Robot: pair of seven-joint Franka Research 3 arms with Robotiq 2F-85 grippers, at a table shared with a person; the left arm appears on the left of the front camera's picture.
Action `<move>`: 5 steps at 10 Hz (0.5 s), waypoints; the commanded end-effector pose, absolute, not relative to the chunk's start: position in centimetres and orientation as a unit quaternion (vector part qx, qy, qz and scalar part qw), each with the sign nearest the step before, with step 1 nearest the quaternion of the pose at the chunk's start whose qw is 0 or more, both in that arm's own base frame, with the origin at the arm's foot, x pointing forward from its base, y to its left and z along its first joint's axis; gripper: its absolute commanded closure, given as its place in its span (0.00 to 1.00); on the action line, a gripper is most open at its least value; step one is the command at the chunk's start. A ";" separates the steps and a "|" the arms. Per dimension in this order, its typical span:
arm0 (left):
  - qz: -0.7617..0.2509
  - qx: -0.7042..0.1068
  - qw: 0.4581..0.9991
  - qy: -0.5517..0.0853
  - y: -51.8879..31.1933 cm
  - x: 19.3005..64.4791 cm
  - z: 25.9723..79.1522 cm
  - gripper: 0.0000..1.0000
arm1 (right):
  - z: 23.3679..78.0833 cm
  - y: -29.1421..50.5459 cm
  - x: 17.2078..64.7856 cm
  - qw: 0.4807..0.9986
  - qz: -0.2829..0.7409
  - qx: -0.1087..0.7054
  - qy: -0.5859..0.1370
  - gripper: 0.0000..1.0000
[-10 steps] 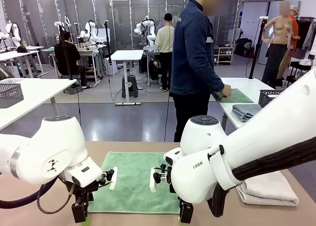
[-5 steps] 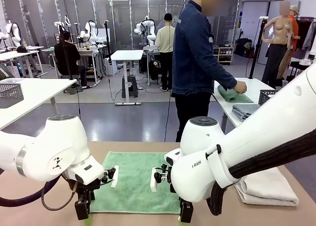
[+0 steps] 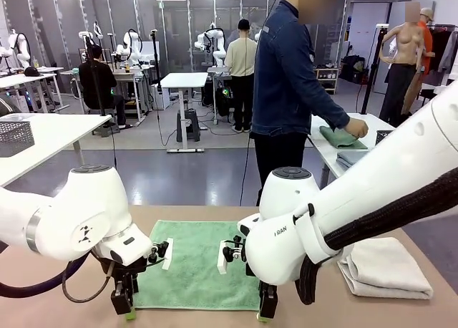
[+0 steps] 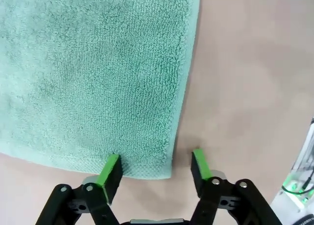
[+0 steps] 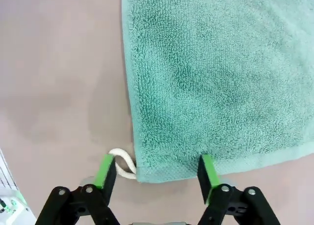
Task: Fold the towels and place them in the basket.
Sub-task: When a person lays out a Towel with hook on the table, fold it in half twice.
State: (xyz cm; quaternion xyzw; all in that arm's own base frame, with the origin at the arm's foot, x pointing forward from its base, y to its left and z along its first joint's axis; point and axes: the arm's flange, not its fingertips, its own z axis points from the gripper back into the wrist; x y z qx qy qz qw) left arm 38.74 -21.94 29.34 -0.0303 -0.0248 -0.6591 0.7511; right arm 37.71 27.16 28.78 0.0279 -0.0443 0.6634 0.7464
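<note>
A mint green towel (image 3: 197, 260) lies flat on the tan table between my arms. My left gripper (image 4: 155, 166) is open and straddles the towel's (image 4: 93, 72) near corner, one pad (image 4: 112, 168) on the hem, the other on bare table. My right gripper (image 5: 156, 173) is open around the other near corner of the towel (image 5: 216, 77), where a white loop (image 5: 122, 163) sticks out beside one pad (image 5: 107, 171). In the front view both grippers (image 3: 123, 306) (image 3: 266, 310) point down at the towel's near edge. A folded off-white towel (image 3: 386, 267) lies at the right. A dark mesh basket (image 3: 381, 136) peeks out behind my right arm.
A person (image 3: 286, 84) stands at the far side, hand on a folded green cloth (image 3: 342, 137) on a white side table (image 3: 322, 145). Grey-blue folded cloths (image 3: 351, 157) lie there too. A grey mesh basket (image 3: 14, 136) sits on another white table at the left.
Both arms have settled slightly lower at the towel's near corners, the left one drifting a little right. The person's hand has slid right with the green cloth.
</note>
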 end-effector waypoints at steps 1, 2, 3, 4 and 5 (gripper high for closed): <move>-0.670 -0.036 0.741 -0.013 -21.7 38.9 28.7 1.00 | 28.8 27.4 38.3 0.750 0.660 0.023 -0.030 0.65; -0.668 -0.038 0.743 -0.012 -21.6 39.0 28.7 1.00 | 28.9 27.4 38.3 0.752 0.658 0.026 -0.028 1.00; -0.669 -0.038 0.743 -0.009 -21.6 39.0 28.7 0.89 | 28.9 27.4 38.3 0.753 0.657 0.029 -0.027 1.00; -0.669 -0.037 0.742 -0.009 -21.7 39.0 28.7 0.99 | 28.9 27.4 38.3 0.753 0.657 0.030 -0.025 1.00; -0.670 -0.036 0.742 -0.011 -21.6 39.0 28.9 1.00 | 29.0 27.3 38.2 0.754 0.656 0.030 -0.026 1.00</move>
